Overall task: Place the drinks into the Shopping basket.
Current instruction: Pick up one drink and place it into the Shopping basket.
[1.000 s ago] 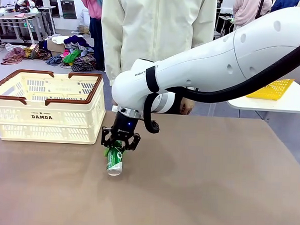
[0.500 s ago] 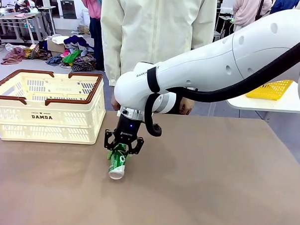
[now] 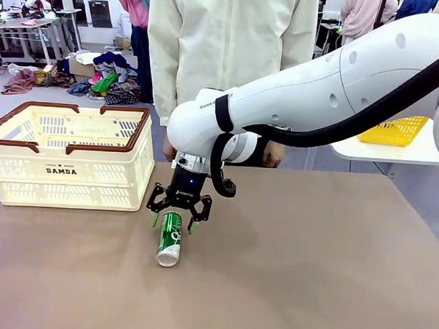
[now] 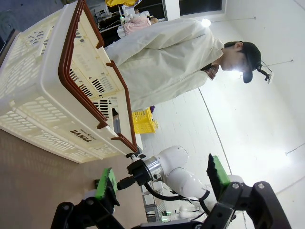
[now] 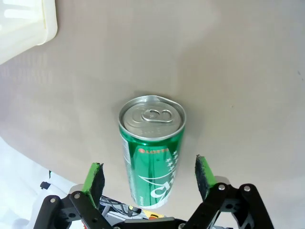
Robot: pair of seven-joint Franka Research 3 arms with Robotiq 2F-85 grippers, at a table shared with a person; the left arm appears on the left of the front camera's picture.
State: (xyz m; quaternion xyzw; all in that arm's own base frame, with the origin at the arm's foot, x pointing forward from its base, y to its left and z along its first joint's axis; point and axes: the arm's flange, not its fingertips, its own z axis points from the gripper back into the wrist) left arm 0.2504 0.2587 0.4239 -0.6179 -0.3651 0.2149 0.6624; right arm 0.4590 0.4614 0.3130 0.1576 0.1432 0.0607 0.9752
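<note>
Under the open claw (image 3: 172, 223), green can (image 3: 169, 241), tab end away from robot

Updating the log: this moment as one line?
right end effector: open, straddling green can | can: on table, outside Shopping basket | left end effector: open

This is looking like a robotics lab: a white robot arm (image 3: 332, 89) is reaching over a brown counter (image 3: 309, 270), a person (image 3: 231, 56) is standing at its far edge, and clothes (image 3: 110, 83) are lying heaped on the floor (image 3: 7, 103) behind.
</note>
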